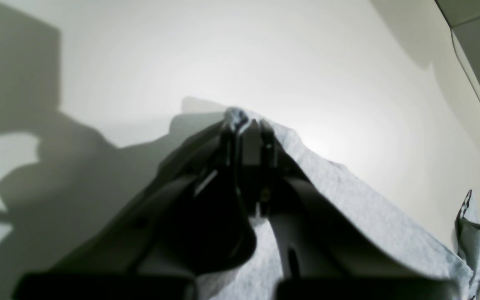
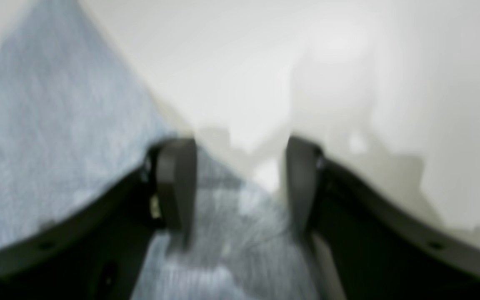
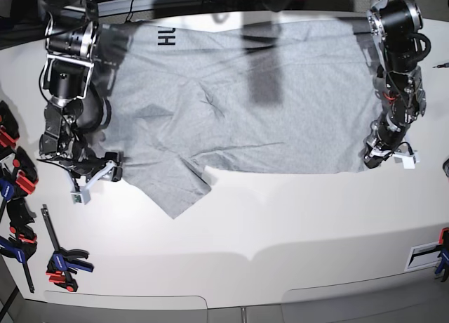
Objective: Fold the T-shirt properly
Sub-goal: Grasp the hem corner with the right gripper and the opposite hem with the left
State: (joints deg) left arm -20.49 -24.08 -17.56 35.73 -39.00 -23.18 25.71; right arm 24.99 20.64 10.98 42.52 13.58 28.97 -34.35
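Two arms low at the table (image 3: pixel 280 218). Left gripper (image 1: pixel 244 125) pinches the T-shirt (image 3: pixel 238 112) hem; right gripper (image 2: pixel 240 183) gapes wide over cloth. Shirt spread across the far half.

Blurred right claw (image 2: pixel 240 183) with jaws spread wide, grey T-shirt (image 2: pixel 56 137) from ten to six o'clock, fabric edge between them, pale worktop (image 2: pixel 306 62) beyond

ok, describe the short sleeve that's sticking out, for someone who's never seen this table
Start from the white table, where the grey T-shirt lies spread wide across the far half. Follow its near edge toward the right hand; the sleeve is there. It is the only flap jutting toward the near side, ending in a blunt corner.
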